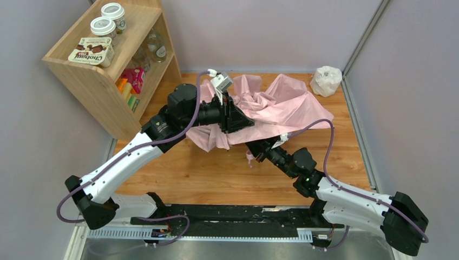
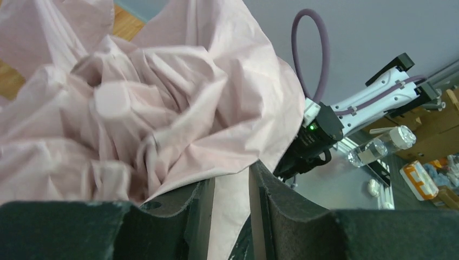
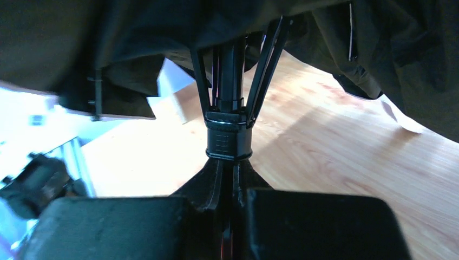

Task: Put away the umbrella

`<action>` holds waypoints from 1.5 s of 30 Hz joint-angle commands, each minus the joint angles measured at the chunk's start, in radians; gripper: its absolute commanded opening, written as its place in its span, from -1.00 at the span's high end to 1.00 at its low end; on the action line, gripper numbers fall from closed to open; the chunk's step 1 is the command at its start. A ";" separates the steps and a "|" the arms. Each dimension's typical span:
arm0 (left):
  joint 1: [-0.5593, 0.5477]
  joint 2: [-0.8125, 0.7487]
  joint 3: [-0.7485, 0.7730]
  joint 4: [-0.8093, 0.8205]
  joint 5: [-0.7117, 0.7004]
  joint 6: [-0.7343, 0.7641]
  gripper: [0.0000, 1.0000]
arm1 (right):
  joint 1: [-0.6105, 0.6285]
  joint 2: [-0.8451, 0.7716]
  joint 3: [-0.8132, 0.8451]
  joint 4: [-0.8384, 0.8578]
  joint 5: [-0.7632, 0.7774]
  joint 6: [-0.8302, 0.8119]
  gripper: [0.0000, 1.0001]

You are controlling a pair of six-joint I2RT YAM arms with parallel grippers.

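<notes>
Your umbrella point(image 1: 281, 103) is held half-collapsed above the wooden table point(image 1: 189, 168), just right of the wooden shelf point(image 1: 92, 81), its pale pink canopy crumpled in a loose heap. Your left gripper point(image 1: 244, 122) sits at the heap's edge nearest the shelf. In its wrist view, a fold of the pink fabric point(image 2: 162, 97) runs down between the fingers point(image 2: 303, 227), so it is pinched on the canopy. Your right gripper point(image 1: 260, 153) reaches under the heap from the side away from the shelf. Its wrist view shows the fingers clamped on the black shaft just below the runner point(image 3: 229, 138), with ribs point(image 3: 265, 65) fanning up into the shadowed canopy. A white plastic bag point(image 1: 326, 80) sits well right of the shelf, apart from the umbrella.
</notes>
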 commanded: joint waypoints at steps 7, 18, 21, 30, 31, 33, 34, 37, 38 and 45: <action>0.016 0.169 0.052 0.244 0.136 -0.077 0.26 | 0.042 0.064 0.006 0.220 -0.271 0.089 1.00; 0.017 -0.089 0.001 0.092 0.052 -0.080 -0.39 | -0.015 0.034 -0.040 0.200 -0.224 0.067 1.00; 0.017 -0.228 -0.057 0.037 -0.057 -0.105 -0.40 | -0.029 0.021 -0.019 0.150 -0.225 0.034 1.00; 0.017 -0.356 -0.114 -0.211 -0.302 -0.080 -0.42 | -0.033 0.023 0.015 0.111 -0.242 0.012 1.00; 0.017 -0.348 -0.118 -0.185 -0.292 -0.101 -0.42 | -0.033 0.024 0.013 0.113 -0.244 0.013 1.00; 0.017 -0.327 -0.140 -0.137 -0.223 -0.099 -0.43 | -0.032 0.024 0.015 0.114 -0.244 0.014 1.00; 0.017 -0.304 -0.132 -0.151 -0.231 -0.094 -0.43 | -0.033 0.024 0.013 0.113 -0.245 0.014 1.00; 0.017 -0.272 -0.117 -0.221 -0.298 -0.067 -0.44 | -0.033 0.018 0.025 0.096 -0.268 0.017 1.00; 0.017 -0.261 -0.123 -0.218 -0.298 -0.062 -0.44 | -0.033 0.015 0.026 0.091 -0.277 0.017 1.00; 0.017 -0.207 -0.100 -0.276 -0.401 0.016 -0.45 | -0.033 -0.009 0.027 0.084 -0.354 0.012 1.00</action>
